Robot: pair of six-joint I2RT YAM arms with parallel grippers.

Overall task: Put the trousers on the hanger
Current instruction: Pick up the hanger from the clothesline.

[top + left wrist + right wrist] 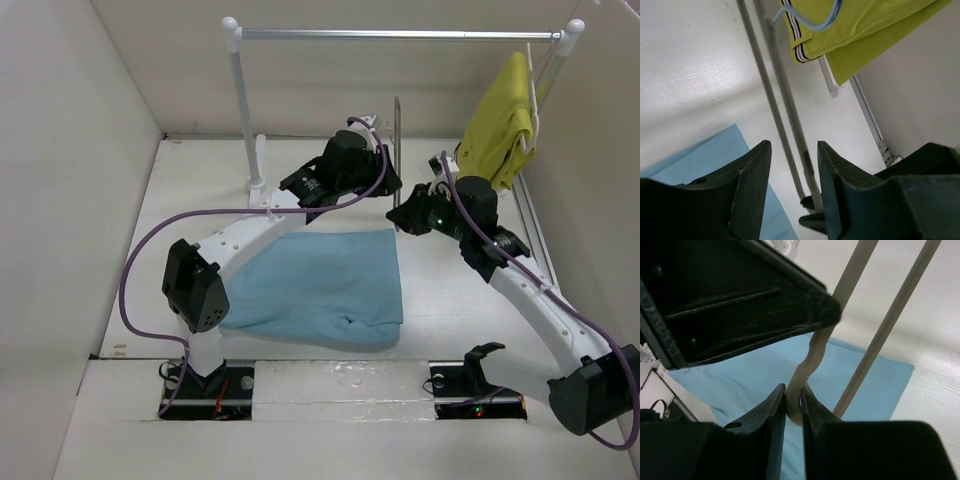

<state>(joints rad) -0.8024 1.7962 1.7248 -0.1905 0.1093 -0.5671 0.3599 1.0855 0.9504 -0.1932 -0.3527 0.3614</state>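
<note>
The trousers (320, 285) lie flat and folded on the bench (440, 290), between my two arms and nearer to the left one. Their far edge lies just below both of my wrists. They look thin and limp. I judge them light, quick to sag from any single pinch, and likely to slide on smooth wire. The far edge is the best place to take hold, pinching through all the layers so that none peels away. I cannot tell which end is the waistband.

The hanger (397, 150) stands upright just beyond that far edge, seen edge-on as a narrow loop. My right gripper (793, 395) is closed tight on a bend in its wire, low down. The wire is stiff but thin, so I expect it could swivel in so small a pinch once the weight of the cloth comes on.

My left gripper (794, 165) is parted to a moderate gap and holds nothing. The hanger's two wires run past that gap, just beyond the fingertips and not between them.

Farther off to the right, a yellow-green garment (497, 125) hangs from the rail (400, 34), well apart from the trousers.
</note>
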